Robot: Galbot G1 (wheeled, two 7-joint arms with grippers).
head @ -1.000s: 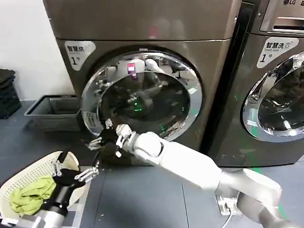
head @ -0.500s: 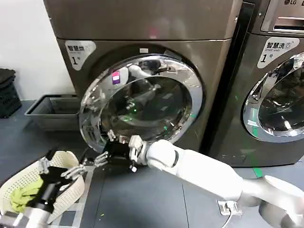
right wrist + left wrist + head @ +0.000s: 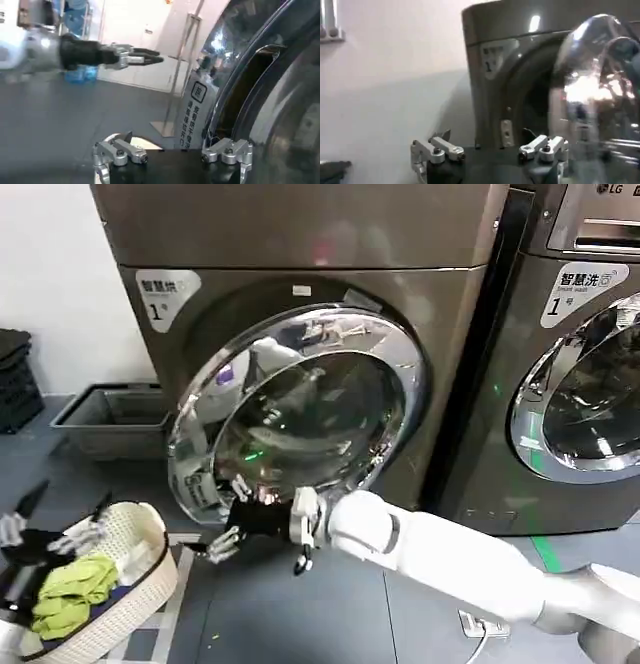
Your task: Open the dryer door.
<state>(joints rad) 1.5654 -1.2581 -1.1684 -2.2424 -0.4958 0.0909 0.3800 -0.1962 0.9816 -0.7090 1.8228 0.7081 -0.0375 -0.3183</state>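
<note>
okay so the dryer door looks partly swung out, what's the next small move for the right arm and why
Probably keep sweeping the right gripper outward, toward the robot, to swing the dryer door wider. The door stands only partly open, its chrome rim tilted off the machine front, and the open fingers sit at its lower edge without gripping it. The left gripper waits over the laundry basket.

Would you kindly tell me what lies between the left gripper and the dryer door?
In the head view, the laundry basket rim lies between the left gripper and the dryer door.
</note>
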